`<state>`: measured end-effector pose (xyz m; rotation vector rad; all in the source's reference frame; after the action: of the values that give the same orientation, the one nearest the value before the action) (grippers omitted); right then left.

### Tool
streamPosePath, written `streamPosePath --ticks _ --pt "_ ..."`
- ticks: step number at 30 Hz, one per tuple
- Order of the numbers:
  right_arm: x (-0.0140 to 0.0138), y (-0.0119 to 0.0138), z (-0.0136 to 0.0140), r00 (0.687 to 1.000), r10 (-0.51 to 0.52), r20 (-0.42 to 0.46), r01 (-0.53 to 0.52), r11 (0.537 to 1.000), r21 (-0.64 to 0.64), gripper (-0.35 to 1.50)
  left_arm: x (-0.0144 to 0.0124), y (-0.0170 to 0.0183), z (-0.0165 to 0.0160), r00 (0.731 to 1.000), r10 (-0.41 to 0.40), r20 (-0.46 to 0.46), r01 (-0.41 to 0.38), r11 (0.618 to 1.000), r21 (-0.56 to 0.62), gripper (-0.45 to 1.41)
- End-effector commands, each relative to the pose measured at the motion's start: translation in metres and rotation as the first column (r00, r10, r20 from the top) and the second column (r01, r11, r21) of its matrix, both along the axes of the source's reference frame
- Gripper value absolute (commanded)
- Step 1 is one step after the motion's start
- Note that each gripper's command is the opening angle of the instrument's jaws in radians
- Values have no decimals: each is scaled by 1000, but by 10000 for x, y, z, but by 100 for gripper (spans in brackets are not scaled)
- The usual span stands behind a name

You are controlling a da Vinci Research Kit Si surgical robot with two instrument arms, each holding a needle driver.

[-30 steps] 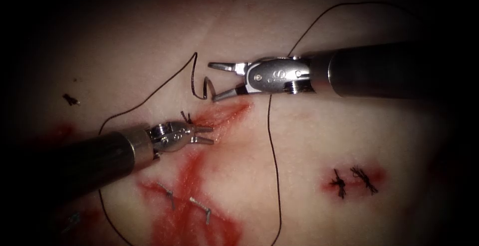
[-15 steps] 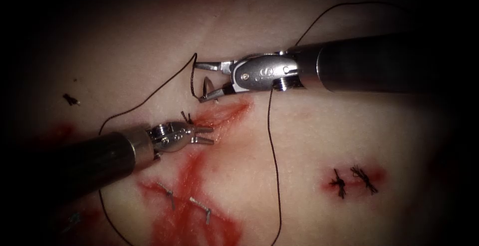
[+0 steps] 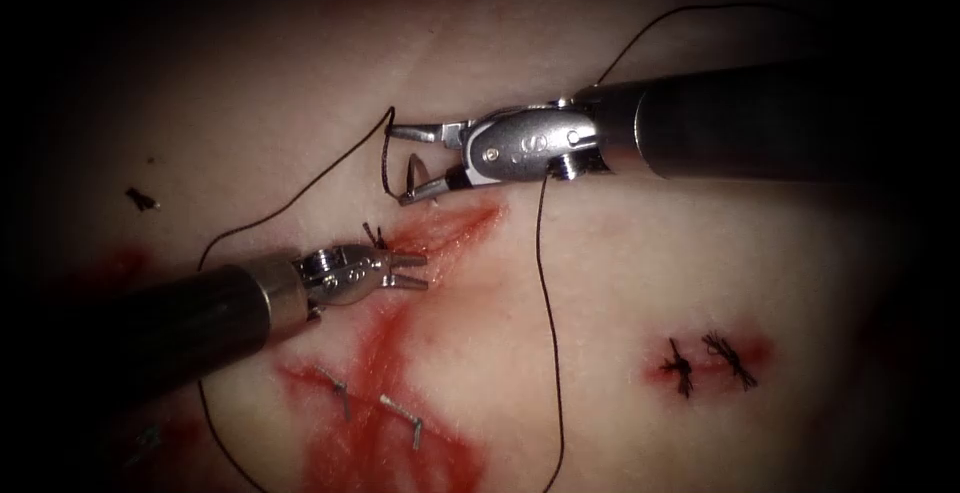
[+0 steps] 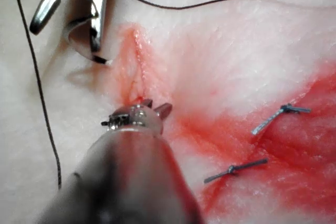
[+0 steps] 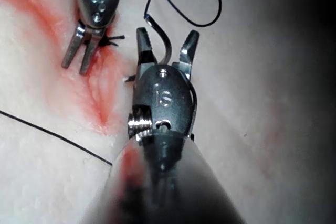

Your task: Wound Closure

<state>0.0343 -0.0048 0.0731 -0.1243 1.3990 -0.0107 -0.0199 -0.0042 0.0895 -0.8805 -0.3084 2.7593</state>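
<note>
Two tied stitches of grey-blue thread lay nearest in the endoscope view at about six o'clock, sunk in the red fluid (image 3: 375, 453) that spread over the tissue (image 3: 620, 283). Just beyond them the left gripper (image 3: 408, 271) came in from eight o'clock; its jaws were narrowly parted over the lower end of the cut (image 3: 450, 228), holding nothing, with a short cut end of thread (image 3: 374, 236) sticking up beside them. It had not shifted over the last second.

Farther back, at the cut's upper end, the right gripper (image 3: 398, 165) had slid toward nine o'clock during that second and then almost settled. Its jaws stood wide, now bracketing the needle (image 3: 413, 175), which lay loose on the tissue just left of the cut. The right wrist view showed the needle (image 5: 161, 43) curving up between the spread jaws, not yet clamped. By my reading, that put the tool in place to take hold of the needle.

Thread (image 3: 545, 333) ran from the needle's end in a loop toward eight o'clock and, on the other side, dropped from under the right tool to six o'clock. Bare tissue lay open toward twelve and three o'clock; two finished knots (image 3: 708, 361) sat close together at four o'clock.
</note>
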Motion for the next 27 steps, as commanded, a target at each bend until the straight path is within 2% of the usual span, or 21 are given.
streamPosePath --ticks 1,5,7,10,11,12,15,19,27 --pt "7 1 4 1000 -2 -2 2 1000 0 128 -5 1 7 1000 1 1 -1 1000 0 26" --pt "7 4 3 1000 8 -12 -8 1000 2 116 -5 1 7 1000 1 2 -1 1000 0 26" --pt "7 5 3 1000 5 -12 -5 1000 -15 103 -5 1 7 1000 1 2 -1 1000 0 26" --pt "5 7 4 1000 4 -13 -4 1000 -15 56 -5 1 7 1000 1 2 -1 1000 0 27" --pt "4 7 4 1000 3 -13 -4 1000 -16 17 -5 1 7 1000 1 2 -1 1000 0 27" --pt "3 6 4 1000 4 -15 -4 1000 -17 -33 -5 1 7 1000 1 2 -1 1000 0 27" --pt "3 4 5 1000 0 -14 0 1000 -18 -35 -5 1 7 1000 1 2 -1 1000 0 27" --pt "4 -2 8 998 -55 -5 55 998 -17 -35 -5 1 7 1000 2 2 -2 1000 0 27" --pt "3 -8 15 998 -57 2 56 993 106 -35 -4 1 7 1000 2 2 -2 1000 0 29"
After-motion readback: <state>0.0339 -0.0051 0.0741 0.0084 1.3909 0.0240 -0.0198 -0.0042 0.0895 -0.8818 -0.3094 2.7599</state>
